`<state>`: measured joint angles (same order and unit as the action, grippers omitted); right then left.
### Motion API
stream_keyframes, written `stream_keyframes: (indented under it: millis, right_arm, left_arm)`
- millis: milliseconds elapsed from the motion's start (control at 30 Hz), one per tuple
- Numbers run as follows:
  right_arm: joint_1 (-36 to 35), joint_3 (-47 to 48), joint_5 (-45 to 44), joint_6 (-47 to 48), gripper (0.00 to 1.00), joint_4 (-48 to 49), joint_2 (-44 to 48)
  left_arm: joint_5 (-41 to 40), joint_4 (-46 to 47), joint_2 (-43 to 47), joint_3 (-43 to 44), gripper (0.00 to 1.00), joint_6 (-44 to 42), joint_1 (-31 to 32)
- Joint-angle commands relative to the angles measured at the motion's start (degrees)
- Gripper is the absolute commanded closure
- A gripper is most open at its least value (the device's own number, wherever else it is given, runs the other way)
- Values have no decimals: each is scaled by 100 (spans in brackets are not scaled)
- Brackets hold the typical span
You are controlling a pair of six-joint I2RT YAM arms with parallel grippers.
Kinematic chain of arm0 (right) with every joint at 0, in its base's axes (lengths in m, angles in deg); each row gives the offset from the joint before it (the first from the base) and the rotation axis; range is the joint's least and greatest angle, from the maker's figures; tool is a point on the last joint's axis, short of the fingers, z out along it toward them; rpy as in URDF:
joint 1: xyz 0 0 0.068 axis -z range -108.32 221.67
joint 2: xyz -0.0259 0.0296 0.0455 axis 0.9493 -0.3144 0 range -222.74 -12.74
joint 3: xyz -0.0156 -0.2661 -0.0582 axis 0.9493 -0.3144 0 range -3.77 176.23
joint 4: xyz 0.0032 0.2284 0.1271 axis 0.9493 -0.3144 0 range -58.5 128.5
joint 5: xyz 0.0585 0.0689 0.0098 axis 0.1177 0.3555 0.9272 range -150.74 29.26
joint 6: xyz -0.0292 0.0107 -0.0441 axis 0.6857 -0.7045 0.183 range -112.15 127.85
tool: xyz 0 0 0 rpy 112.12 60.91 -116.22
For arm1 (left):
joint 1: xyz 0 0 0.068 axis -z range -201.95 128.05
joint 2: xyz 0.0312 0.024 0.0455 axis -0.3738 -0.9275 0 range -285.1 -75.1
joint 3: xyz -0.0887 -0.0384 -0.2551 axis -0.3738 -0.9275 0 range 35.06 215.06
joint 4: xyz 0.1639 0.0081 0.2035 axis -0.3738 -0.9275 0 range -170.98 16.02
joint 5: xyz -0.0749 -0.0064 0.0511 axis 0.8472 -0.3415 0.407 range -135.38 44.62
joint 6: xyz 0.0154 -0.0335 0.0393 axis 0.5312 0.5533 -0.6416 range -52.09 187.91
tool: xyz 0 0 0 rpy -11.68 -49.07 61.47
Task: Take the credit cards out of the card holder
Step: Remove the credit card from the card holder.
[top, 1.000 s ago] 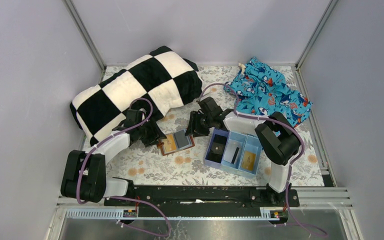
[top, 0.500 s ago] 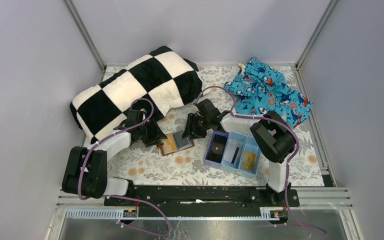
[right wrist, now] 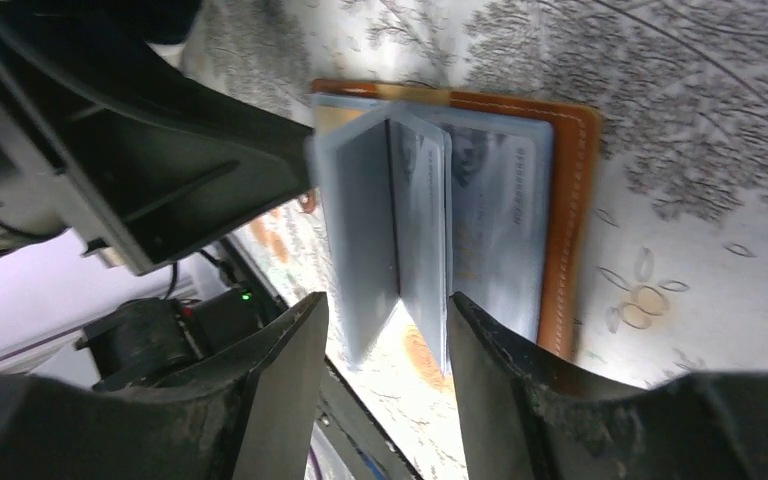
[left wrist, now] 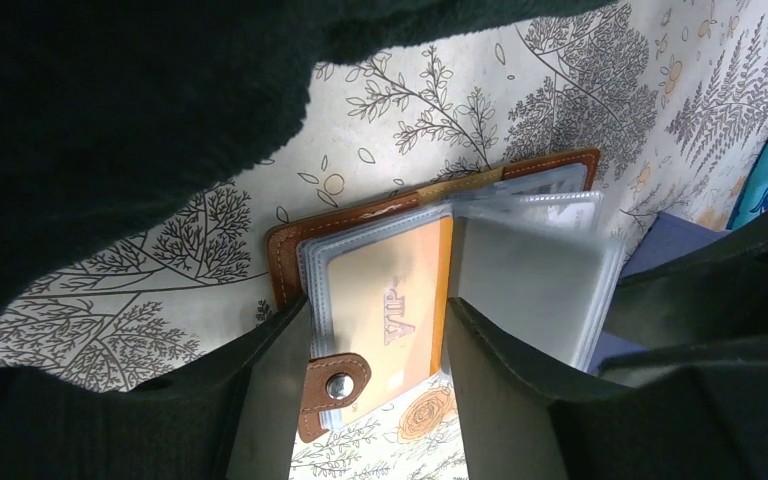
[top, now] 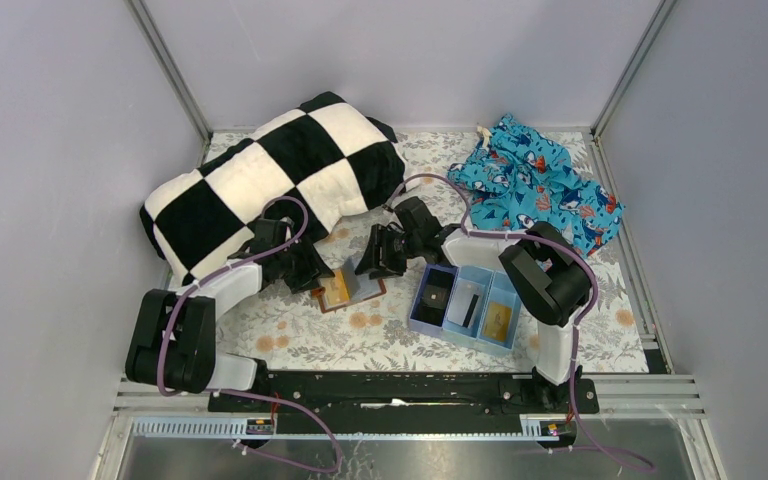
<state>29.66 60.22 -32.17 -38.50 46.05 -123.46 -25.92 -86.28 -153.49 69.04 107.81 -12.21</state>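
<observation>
A small brown leather bifold card holder (top: 348, 288) is shown lying open on a floral-printed tablecloth (top: 290, 335), between two black grippers. The left gripper (left wrist: 375, 340) is held with its jaws well apart, straddling the holder's left page beside the snap tab (left wrist: 332, 382); nothing is clamped. An orange-gold credit card (left wrist: 400, 300) marked VIP is seen inside a clear plastic pocket there. The right gripper (right wrist: 385, 320) is set with its jaws partly open around a fan of upright clear sleeves (right wrist: 360, 220), apparently without pinching them. A pale patterned card (right wrist: 495, 220) is seen in the flat page beside them. The cards are judged light, stiff and slippery, the sleeves floppy, and the holder liable to slide. A card is therefore best pinched by whatever edge shows at the pocket mouth while the leather is pressed down.
</observation>
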Motion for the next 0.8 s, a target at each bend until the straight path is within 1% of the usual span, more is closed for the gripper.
stream_keyframes:
  millis: [0, 100, 167, 267, 400, 533, 667, 767]
  right_arm:
    - [-124, 96, 772, -469, 46, 824, 212]
    - [-194, 109, 778, -533, 46, 930, 267]
    - [-236, 157, 775, -540, 45, 951, 268]
    - [-288, 263, 832, -533, 45, 934, 150]
    - [-411, 422, 856, -533, 46, 947, -27]
    - [-527, 587, 882, -543, 46, 958, -202]
    - [-613, 731, 958, -519, 46, 921, -251]
    - [-600, 708, 876, -377, 46, 786, -71]
  left_arm:
    - [224, 184, -153, -78, 44, 27, -27]
    - [246, 107, -65, -53, 44, 27, -25]
    - [193, -170, 115, 99, 44, 4, -29]
    - [-93, -936, 633, 498, 41, -36, -25]
    - [-740, -2045, 1293, 1174, 35, -97, -33]
    - [-1169, -2643, 1795, 1590, 34, -86, -33]
    - [-1333, -2653, 2058, 1670, 33, 6, -50]
    - [-1123, -2487, 1994, 1624, 33, 2, -53]
